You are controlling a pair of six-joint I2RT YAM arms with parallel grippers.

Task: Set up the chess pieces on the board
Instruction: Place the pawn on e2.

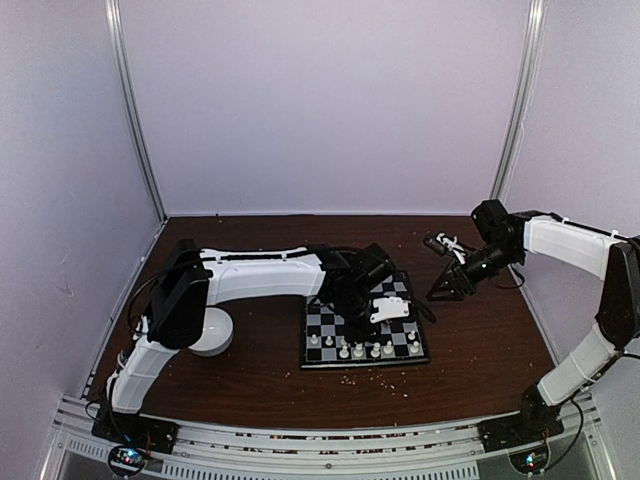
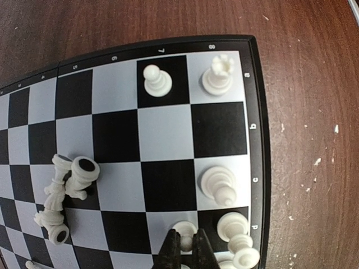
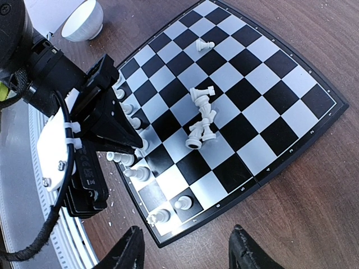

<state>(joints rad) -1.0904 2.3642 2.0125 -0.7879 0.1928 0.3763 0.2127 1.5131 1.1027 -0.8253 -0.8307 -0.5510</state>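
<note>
Where the left claw pinches, a chess piece stands gripped.

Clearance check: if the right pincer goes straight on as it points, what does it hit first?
The right pincer would likely meet the board, on bare squares by its near rim; the toppled chess pieces lie further in. Depth unclear: maybe the rim itself.

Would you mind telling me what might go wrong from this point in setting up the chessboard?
The left gripper pinches a tiny white plastic chess piece right beside a standing white neighbour; opening or lifting away might topple either. The heap of fallen white pieces on the black and pale grey chequered board lies tangled, so a grasp could drag several.
</note>
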